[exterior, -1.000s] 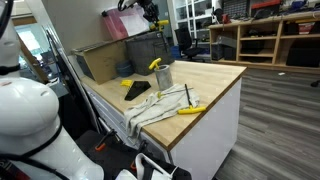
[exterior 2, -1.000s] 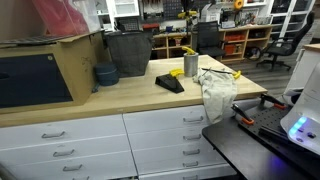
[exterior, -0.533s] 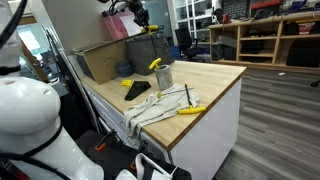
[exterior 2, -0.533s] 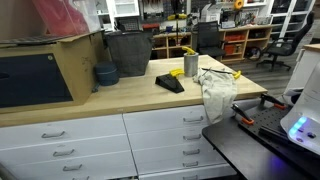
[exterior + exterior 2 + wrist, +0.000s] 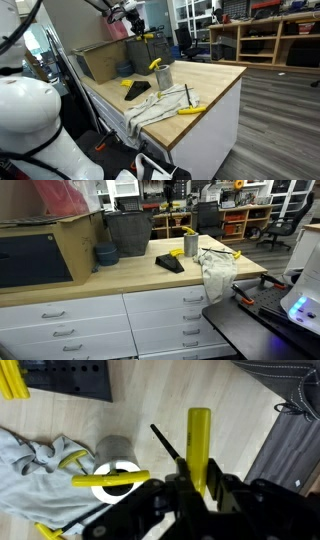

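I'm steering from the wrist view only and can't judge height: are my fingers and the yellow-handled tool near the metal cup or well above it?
Observer: Well above; the fingers hold the yellow-handled tool far higher than the metal cup.
Operator: Anything by the dark bin that I miss?
Observer: A blue bowl sits on the counter beside the dark bin.
Operator: And the grey cloth?
Observer: It hangs down over the counter's edge.
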